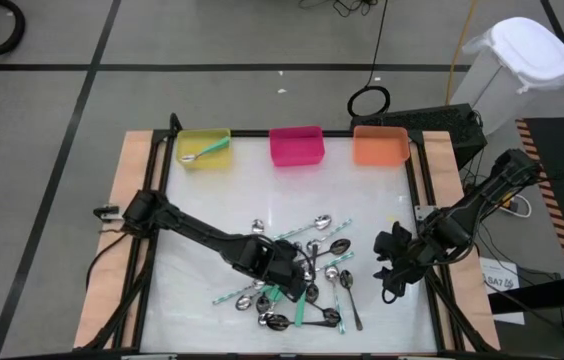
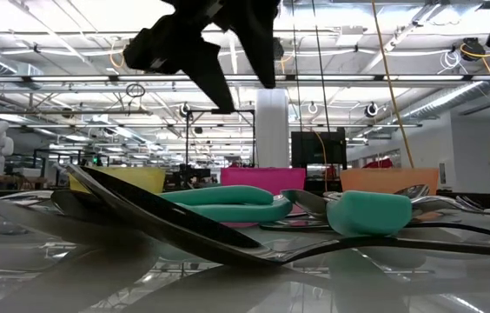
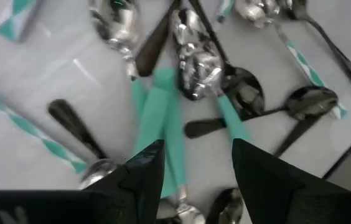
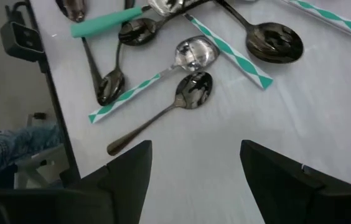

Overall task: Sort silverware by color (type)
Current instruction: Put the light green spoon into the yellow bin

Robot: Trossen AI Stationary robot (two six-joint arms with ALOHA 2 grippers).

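Sorting has barely begun: one teal spoon (image 1: 205,151) sits in the yellow bin (image 1: 190,135); left gripper (image 1: 292,283), fingers apart and empty, hovers over the pile (image 1: 307,275).

The table (image 1: 212,200) was white and glossy. Three bins stood along its far edge: a yellow bin (image 1: 204,147), a pink bin (image 1: 296,145) and an orange bin (image 1: 380,145). The spoons (image 1: 297,275) came in three looks: shiny silver, dark grey-black, and solid teal-green handles. Some handles (image 4: 231,53) carried a teal-and-white diamond pattern. A teal-handled spoon (image 1: 207,152) lay in the yellow bin. Both arms were black.
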